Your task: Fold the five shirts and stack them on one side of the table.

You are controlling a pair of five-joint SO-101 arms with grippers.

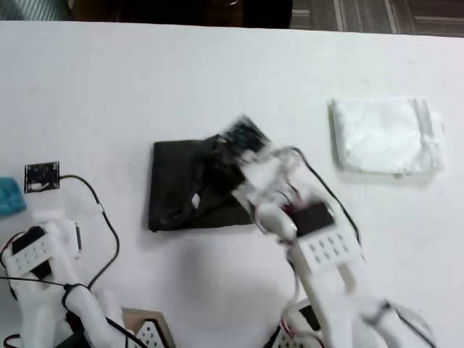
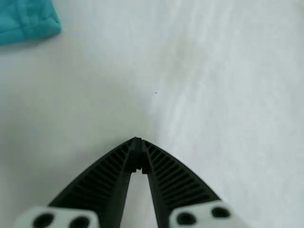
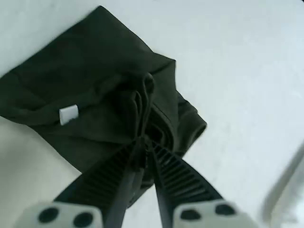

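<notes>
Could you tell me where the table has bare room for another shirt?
Bare: the far strip behind the dark shirt and white shirt; left of the dark shirt. Crowded: near edge, by the left arm and right arm.

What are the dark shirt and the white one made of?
Dark shirt: looks like soft matte cloth, perhaps cotton; it bunches in limp folds where the right gripper pinches it.
White shirt: also soft cloth, wrinkled with folded edges; fibre unclear.

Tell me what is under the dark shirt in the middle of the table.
The dark shirt lies on the white table, which shows all around it. The right gripper is shut on a bunched fold at one edge. Anything beneath the cloth itself is covered.
</notes>
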